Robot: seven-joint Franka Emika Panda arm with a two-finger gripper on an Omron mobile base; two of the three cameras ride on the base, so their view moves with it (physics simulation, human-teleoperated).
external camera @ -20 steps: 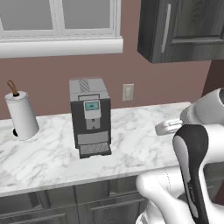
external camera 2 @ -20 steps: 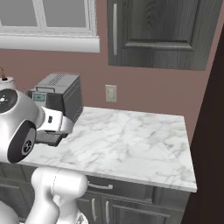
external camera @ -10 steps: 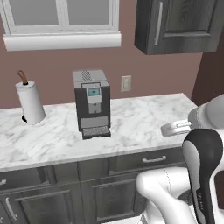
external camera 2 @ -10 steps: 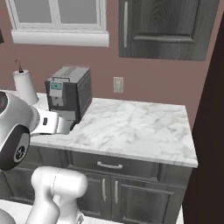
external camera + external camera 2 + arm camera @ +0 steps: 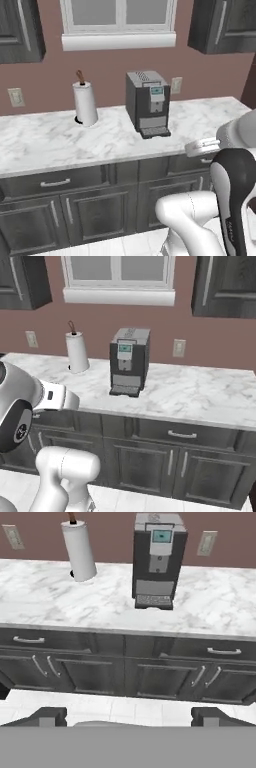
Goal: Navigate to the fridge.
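The fridge is out of view; nothing tall, grey and stainless stands in these frames. My gripper (image 5: 128, 718) is open, its two dark fingertips (image 5: 48, 714) far apart at the bottom of the hand view with nothing between them. It points at the dark lower cabinets (image 5: 125, 672) below the marble counter (image 5: 45, 597). In the left base view the white hand (image 5: 202, 146) is held in front of the counter's edge, above the folded arm.
A black and grey coffee machine (image 5: 148, 103) and a paper towel roll (image 5: 85, 102) stand on the marble counter (image 5: 40, 145). Above are a window (image 5: 119, 20) and dark upper cabinets (image 5: 222, 25). White floor (image 5: 125, 707) lies before the cabinets.
The base has backed away from the counter and swung left, so the whole scene has shifted: more counter, the lower cabinets and a left upper cabinet now show. The arm keeps its pose.
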